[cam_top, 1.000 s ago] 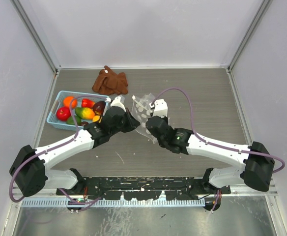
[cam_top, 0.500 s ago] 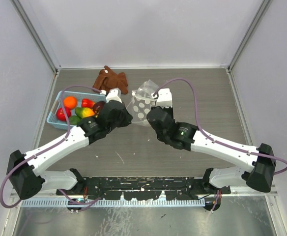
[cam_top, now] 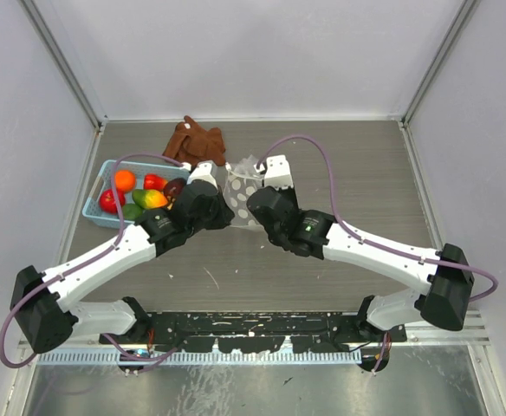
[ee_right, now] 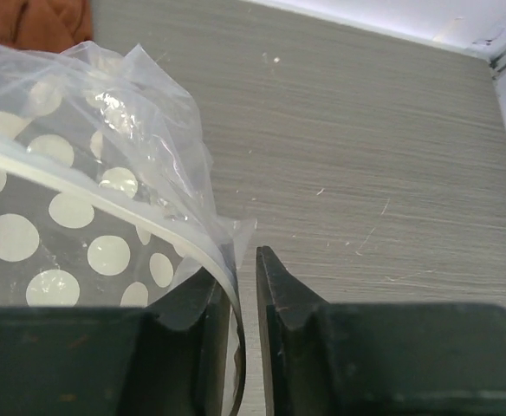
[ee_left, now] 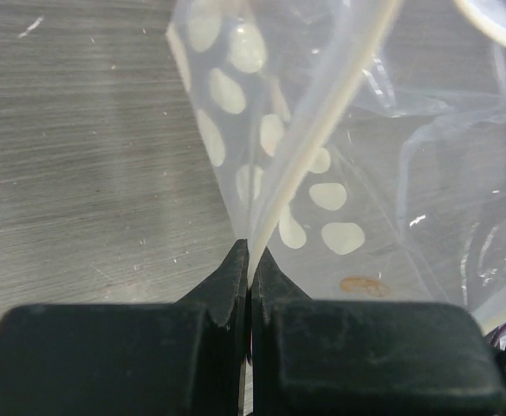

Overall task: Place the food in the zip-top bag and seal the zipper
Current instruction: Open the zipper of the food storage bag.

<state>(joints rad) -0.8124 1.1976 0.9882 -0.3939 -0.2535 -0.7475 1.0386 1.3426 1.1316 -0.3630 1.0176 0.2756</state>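
Food (cam_top: 140,195): all the toy pieces lie in the blue basket (cam_top: 93,211) at the far left, well apart from the bag. None is inside the bag yet.
Brown cloth (cam_top: 197,143): behind the basket, not involved.
Left gripper (ee_left: 249,253): jaws closed tight on the zipper (ee_left: 321,143). The pale strip rises from between the fingertips, up and to the right.
Zip-top bag (cam_top: 243,186): held up off the table (ee_right: 366,130), between the two grippers and near the middle. The dotted film hangs crumpled.
Right gripper (ee_right: 246,260): jaws only a little apart. The bag's edge strip curves down into this narrow gap along one finger, and it does not look firmly pinched.
Step, as I judge: to spread the mouth so the food can go in.
Risk 1: the right side may lose the strip, because the gap is wider than the strip. Then the mouth would fall closed.
Risk 2: the left grip sits on the very end of the strip, so a strong sideways pull could draw it out.
Risk 3: the film is thin and folded. The right jaws may catch both walls together, and then the mouth would not open.
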